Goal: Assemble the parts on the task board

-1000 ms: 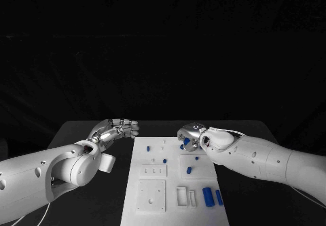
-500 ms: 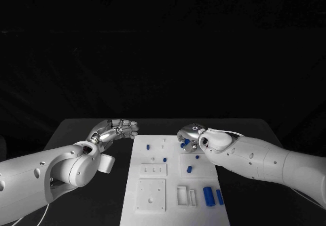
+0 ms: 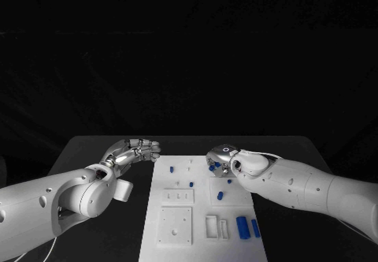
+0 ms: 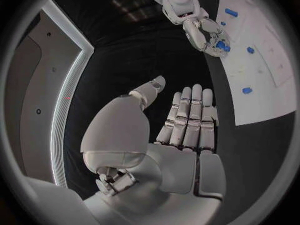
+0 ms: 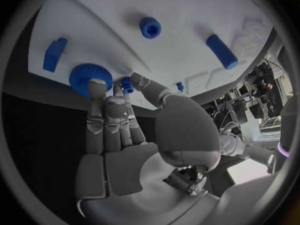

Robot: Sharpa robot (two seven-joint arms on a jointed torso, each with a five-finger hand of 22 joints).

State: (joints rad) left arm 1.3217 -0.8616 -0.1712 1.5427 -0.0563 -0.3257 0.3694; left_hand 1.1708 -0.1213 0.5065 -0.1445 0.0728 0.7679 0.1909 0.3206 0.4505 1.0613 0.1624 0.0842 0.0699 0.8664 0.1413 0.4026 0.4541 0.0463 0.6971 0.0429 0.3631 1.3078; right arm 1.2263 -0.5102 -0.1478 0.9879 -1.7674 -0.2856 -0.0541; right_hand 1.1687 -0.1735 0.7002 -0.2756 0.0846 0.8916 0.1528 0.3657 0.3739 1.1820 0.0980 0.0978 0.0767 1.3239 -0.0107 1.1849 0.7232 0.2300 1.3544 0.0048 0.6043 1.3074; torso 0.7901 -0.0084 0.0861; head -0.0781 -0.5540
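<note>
Blue gear point(image 5: 90, 77) on task board point(image 5: 187, 50), touching right hand point(image 5: 125, 135) fingertips.

White task board point(image 3: 201, 218) on black desk point(image 3: 94, 150); blue parts point(image 3: 242, 227), one a toothed blue gear point(image 5: 90, 77); silver robot hands point(image 3: 135, 150) on white arms point(image 3: 47, 202).

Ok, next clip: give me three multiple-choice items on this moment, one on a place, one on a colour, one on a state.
1. Where is the left hand relative to the task board? A over its middle; B beside it, over the table; C on its near end.
2. What colour are some of the parts? A blue; B red; C green.
3. What does the left hand hold? A a part; B the board's edge; C nothing.
1B, head view shows it left of the board; 2A, some pieces look blue; 3C, its fingers are bare.
</note>
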